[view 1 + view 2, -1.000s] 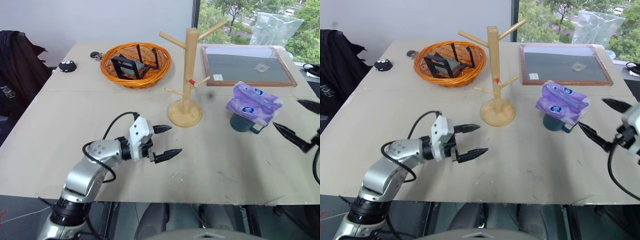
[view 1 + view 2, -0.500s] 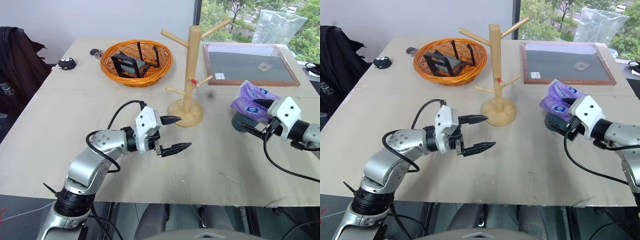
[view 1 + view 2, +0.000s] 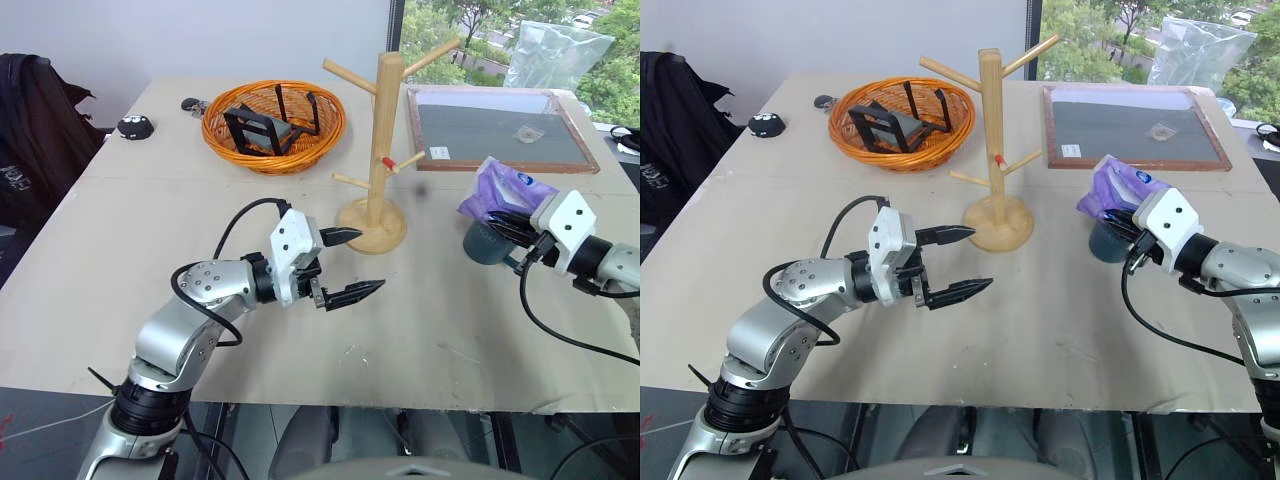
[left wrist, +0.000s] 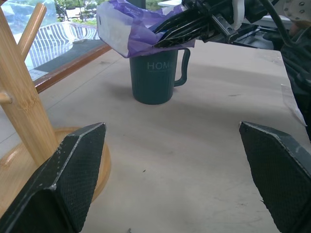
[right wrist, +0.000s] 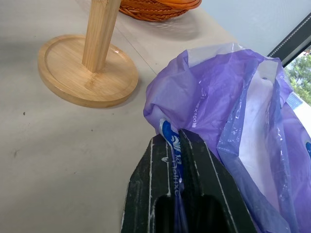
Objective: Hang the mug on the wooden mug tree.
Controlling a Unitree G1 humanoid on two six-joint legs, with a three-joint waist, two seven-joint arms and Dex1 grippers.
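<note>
Crinkly purple plastic packet [image 5: 228, 111] pinched by right pincer [image 5: 176, 141], atop ceramic mug [image 4: 152, 76].

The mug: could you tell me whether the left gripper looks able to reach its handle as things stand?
Probably yes. The left gripper is open, with bare table between it and the mug. The handle is uncovered; the purple packet, pinched by the right gripper, covers only the rim.

Left arm [image 3: 185, 325]: silver-grey rounded segments, black joint rings, looping black cable. White boxy wrist block behind left gripper [image 3: 345, 265], tapered textured black fingers. Right gripper [image 5: 176, 138]: same white block, black cable trailing behind.
</note>
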